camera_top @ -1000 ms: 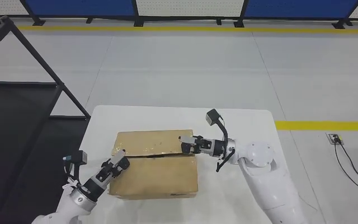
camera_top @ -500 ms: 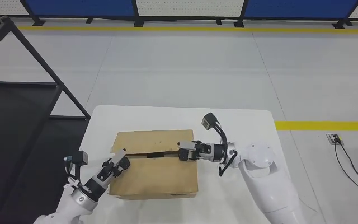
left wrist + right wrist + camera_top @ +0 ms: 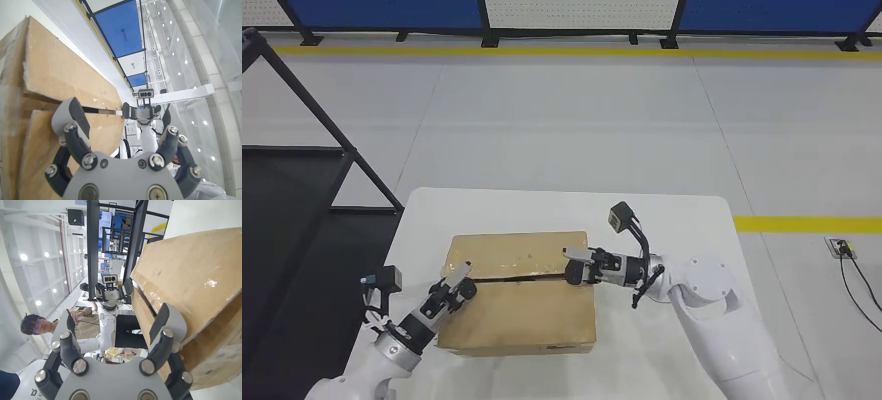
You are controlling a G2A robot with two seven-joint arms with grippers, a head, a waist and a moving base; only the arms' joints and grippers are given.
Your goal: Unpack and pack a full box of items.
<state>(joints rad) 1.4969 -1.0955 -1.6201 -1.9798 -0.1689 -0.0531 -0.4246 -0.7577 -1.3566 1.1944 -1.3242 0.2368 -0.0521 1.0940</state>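
Looking down, you are seeing the rectangular cardboard box (image 3: 517, 295) resting in the middle of the smooth white table (image 3: 672, 215). Its two matte brown top flaps are lying down, with a thin dark seam (image 3: 522, 279) running between them. Your left gripper (image 3: 462, 281) is hanging released, jaws spread wide, at one end of this seam. One of its dark-padded fingers (image 3: 78, 115) is lying against the rough, torn flap edge. Your right gripper (image 3: 573, 267) is also standing spread open at the opposite end, one finger (image 3: 166, 321) lying against the box edge. Glossy tape (image 3: 209, 283) is shining on the top.
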